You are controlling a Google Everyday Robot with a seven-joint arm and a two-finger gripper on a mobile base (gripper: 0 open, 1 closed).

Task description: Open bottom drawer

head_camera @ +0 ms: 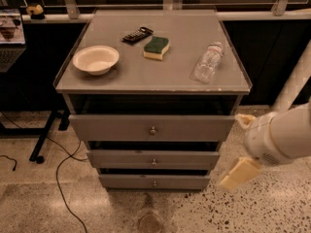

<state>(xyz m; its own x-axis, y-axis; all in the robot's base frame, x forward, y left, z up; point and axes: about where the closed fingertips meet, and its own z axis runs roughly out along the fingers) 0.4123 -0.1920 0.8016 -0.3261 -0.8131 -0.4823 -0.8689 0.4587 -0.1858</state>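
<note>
Standing on a speckled floor (272,212), a grey table (180,62) with three flat drawer fronts is seen from above and from the front. A white robot arm (286,135) is placed at the right side, low, next to the table's right front corner. The bottom drawer (126,181) is found lowest of the three, just above the floor and under the middle front, and a dark gap is seen over it. The claw (234,152) is held just beside the right ends of the drawers; its two cream fingers (239,174) are spread wide apart and nothing is gripped. On the table, a white bowl (95,59) is set at the left, a clear plastic bottle (208,62) is laid on its side at the right, and a green and yellow sponge (156,47) is placed between them. A small round knob (155,183) is fixed at the centre of the bottom drawer.
</note>
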